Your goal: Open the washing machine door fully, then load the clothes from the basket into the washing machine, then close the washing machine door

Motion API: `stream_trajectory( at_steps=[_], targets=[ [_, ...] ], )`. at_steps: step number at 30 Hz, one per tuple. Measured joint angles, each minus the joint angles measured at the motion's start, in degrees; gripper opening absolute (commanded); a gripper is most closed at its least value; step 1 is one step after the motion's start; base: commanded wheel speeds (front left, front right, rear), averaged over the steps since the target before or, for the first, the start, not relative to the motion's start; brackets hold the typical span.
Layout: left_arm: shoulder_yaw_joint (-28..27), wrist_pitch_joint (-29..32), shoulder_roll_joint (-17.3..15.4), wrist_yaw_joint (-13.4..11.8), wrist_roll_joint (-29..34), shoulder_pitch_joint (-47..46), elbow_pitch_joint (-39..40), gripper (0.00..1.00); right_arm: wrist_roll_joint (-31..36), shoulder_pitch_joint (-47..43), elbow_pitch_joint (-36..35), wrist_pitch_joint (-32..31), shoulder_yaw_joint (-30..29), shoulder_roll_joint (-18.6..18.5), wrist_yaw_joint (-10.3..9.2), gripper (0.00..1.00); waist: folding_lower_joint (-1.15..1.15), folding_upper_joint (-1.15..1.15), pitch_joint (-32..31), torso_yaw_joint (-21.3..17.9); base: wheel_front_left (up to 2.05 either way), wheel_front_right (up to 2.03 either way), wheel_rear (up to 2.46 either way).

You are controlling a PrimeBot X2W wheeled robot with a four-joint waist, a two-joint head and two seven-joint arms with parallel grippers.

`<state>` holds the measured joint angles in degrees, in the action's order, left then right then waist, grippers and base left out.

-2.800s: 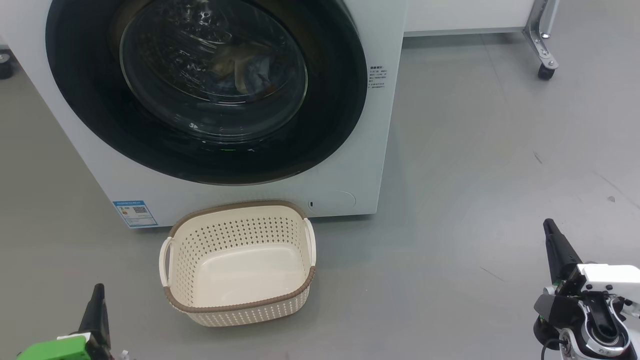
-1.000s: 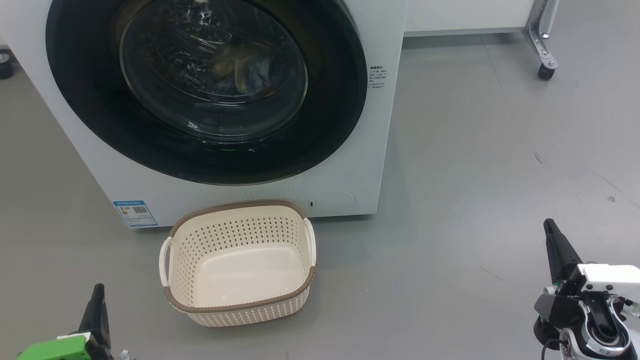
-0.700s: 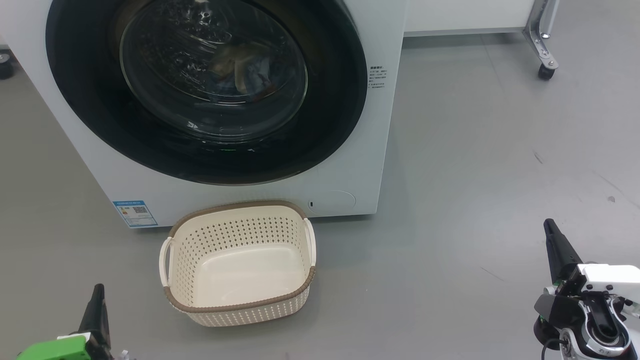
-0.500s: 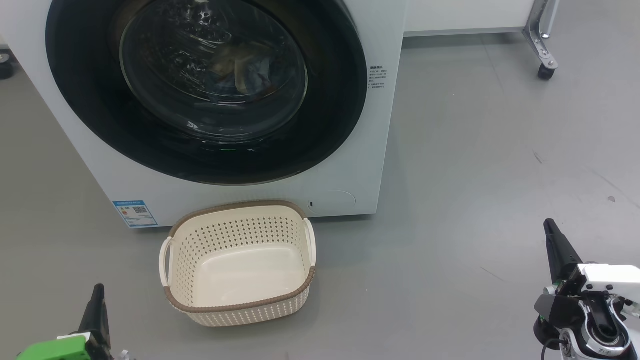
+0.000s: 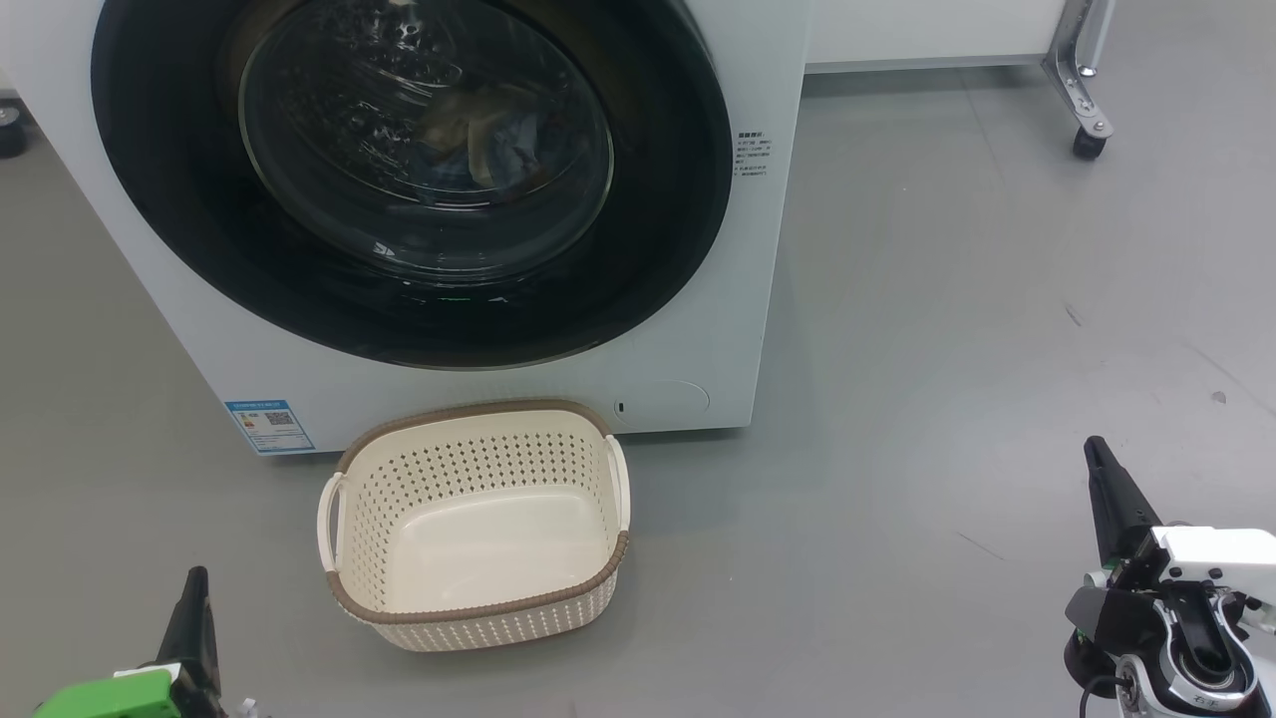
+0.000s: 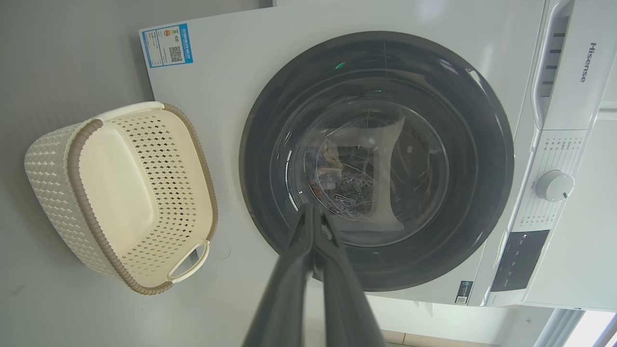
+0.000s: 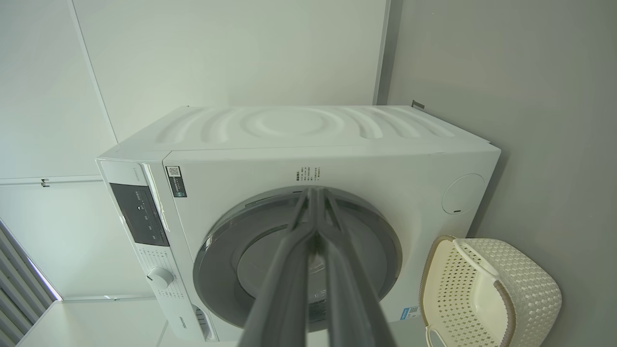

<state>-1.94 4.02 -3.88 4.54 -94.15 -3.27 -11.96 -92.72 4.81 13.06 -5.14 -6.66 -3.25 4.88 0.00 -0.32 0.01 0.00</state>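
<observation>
Jaws pressed together on both, nothing gripped: our left gripper (image 5: 196,583) sits low at the left and our right gripper (image 5: 1095,454) low at the right, both well clear of the machine. We see the washing machine (image 5: 698,329) on the grey floor (image 5: 947,299), with the washing machine door (image 5: 658,219) shut flush against its front. The basket (image 5: 478,610) stands just in front of it, bare bottom showing; the clothes (image 5: 488,145) lie behind the door glass, and a blue label sticker (image 5: 269,426) sits at the lower corner.
</observation>
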Motion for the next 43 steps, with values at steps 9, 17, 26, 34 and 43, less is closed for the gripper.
stream_trajectory(
  at_steps=[9,17,26,34,43],
  targets=[
    [0.0,0.0,0.0,0.0,0.0,0.0,0.0,0.00,0.0,0.0,0.0,0.0,0.0,0.0,0.00,0.00,0.00,0.00,0.0,0.0,0.00,0.00,0.00],
    [0.0,0.0,0.0,0.0,0.0,0.0,-0.1,0.00,0.0,0.0,0.0,0.0,0.0,0.0,0.00,0.00,0.00,0.00,0.0,0.0,0.00,0.00,0.00],
    [0.0,0.0,0.0,0.0,0.0,0.0,-0.1,0.00,0.0,0.0,0.0,-0.1,0.0,0.0,0.00,0.00,0.00,0.00,0.0,0.0,0.00,0.00,0.00],
    [0.0,0.0,0.0,0.0,0.0,0.0,-0.2,0.00,0.0,0.0,0.0,-0.1,0.0,0.0,0.00,0.00,0.00,0.00,0.0,0.0,0.00,0.00,0.00],
    [-0.1,0.0,0.0,0.0,0.0,0.0,-0.2,0.00,0.0,0.0,0.0,-0.1,0.0,0.0,0.00,0.00,0.00,0.00,0.0,0.0,0.00,0.00,0.00]
  ],
)
